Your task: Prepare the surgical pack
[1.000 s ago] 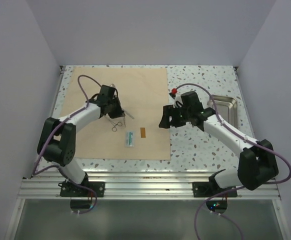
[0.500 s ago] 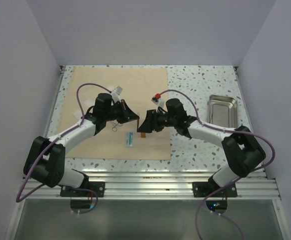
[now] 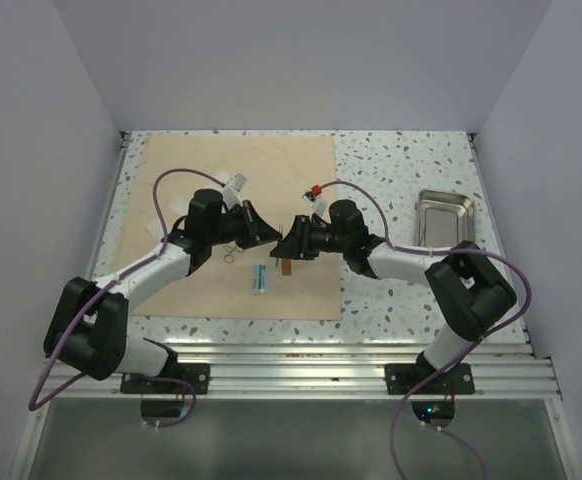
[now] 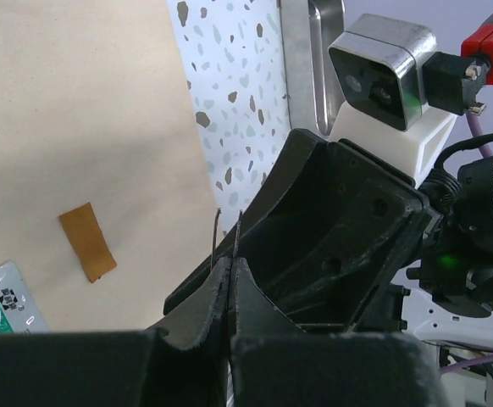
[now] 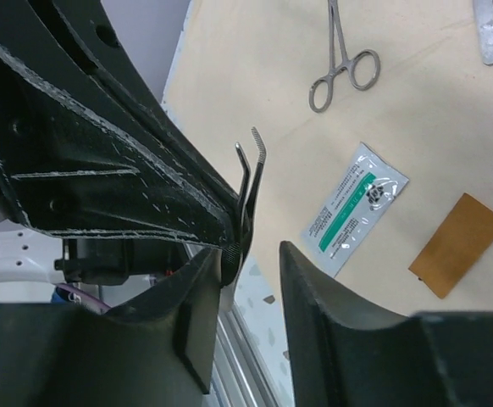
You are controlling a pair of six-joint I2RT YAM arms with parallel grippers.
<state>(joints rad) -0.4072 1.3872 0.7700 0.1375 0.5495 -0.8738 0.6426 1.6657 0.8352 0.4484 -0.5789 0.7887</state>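
While most of the pack lay loose on the big tan paper-like square sheet (image 3: 221, 180), the step in hand looked like a mid-air handover of one instrument, left arm to right.

The left gripper (image 4: 229, 270) hung over the sheet's right half w/ its fingers pressed together. It was pinching a pair of thin curved steel tweezers (image 5: 245, 212) near the middle, w/ the tips free & pointing toward the back of the table. On the sheet nearby lay the small ring-handled steel scissors (image 5: 340, 51), then a flat white-and-green packet (image 5: 355, 208), then a small brown rectangular strip (image 5: 458, 246). All three lay apart from each other & untouched.

Nose to nose w/ the left one, the right gripper (image 5: 248, 259) had its fingers spread either side of the tweezers' shank. A gap showed on at least one side, so no firm hold yet.

Far right, well apart on the speckled table (image 3: 391, 170), the small shiny rectangular steel tray (image 3: 444, 218) sat bare.

Next move, as I judged it: the right fingers had to close square on the shank, clear of the left fingertips. The left should let go only after that. The tweezers were thin & springy, so an off-centre squeeze would prob. twist them out. The tray looked the likely destination.
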